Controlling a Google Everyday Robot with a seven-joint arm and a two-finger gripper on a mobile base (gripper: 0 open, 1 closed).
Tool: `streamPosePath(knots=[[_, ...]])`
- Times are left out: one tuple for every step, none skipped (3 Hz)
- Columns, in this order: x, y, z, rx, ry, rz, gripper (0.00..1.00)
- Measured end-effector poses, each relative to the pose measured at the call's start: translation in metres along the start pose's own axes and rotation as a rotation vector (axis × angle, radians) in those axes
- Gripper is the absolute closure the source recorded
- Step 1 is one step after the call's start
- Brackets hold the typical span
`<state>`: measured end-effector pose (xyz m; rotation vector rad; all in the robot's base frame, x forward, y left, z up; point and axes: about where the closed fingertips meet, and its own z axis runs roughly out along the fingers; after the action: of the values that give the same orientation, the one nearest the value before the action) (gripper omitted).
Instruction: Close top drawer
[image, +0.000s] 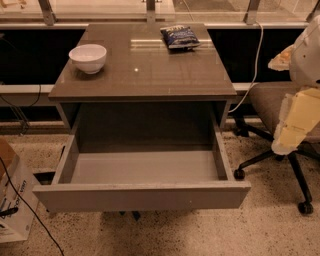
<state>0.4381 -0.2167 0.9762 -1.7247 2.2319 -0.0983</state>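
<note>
The wide, shallow grey-brown top drawer stands pulled open under the glossy brown table. The robot's cream tool hangs well to its right, grip state impossible to tell.

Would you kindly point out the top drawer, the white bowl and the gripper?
top drawer (142, 196): camera view, middle of front panel.
white bowl (88, 61): camera view, near outer wall.
gripper (286, 140): camera view, far right above the chair, lower end.
</note>
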Motion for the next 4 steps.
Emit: streamPosePath(knots=[[0.000, 0.000, 0.000, 0.000, 0.000, 0.000, 0.00], [-0.001, 0.000, -0.002, 0.007, -0.002, -0.001, 0.10], [-0.008, 0.010, 0.019, -0.014, -0.052, -0.010, 0.33], [-0.016, 0.022, 0.052, -0.067, -0.108, -0.009, 0.56]])
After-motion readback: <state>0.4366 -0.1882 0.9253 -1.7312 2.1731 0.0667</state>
